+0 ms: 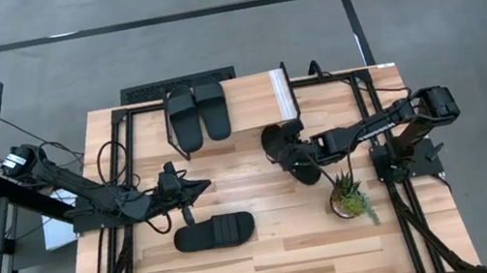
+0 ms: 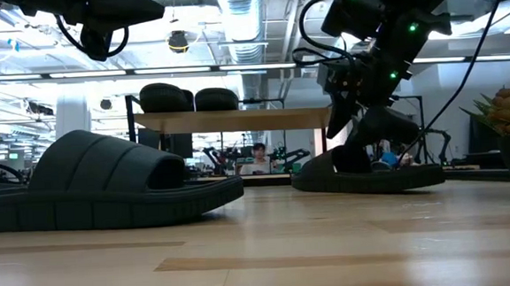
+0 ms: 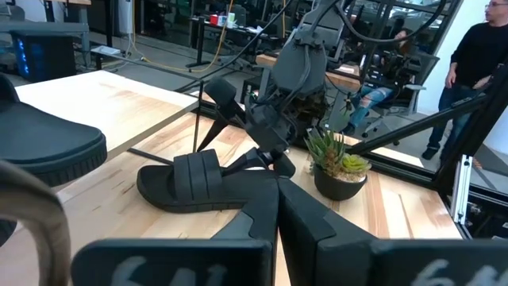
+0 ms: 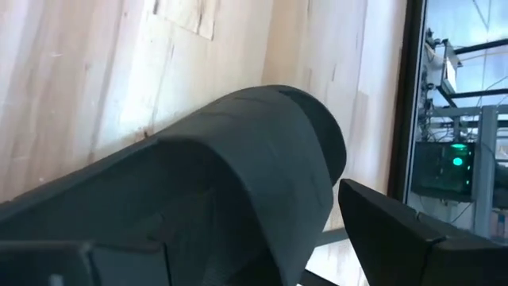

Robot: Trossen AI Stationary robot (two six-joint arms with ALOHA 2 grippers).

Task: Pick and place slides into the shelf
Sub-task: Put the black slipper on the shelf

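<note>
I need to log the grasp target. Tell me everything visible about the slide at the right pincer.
The slide is all black and matte, rubbery-looking, with an oval sole and a wide ribbed strap. It lies on the table right of centre, near the shelf and beside the potted plant. In the low view its sole rests on the wood, toe end slightly raised. The right pincer is down over it at the strap; its fingers have not closed. Nothing else touches it.

Matte ribbed rubbery slides point(image 1: 214, 231) (4, all black) contrast with the shelf point(image 1: 248, 101) and its smooth pale wood.
</note>
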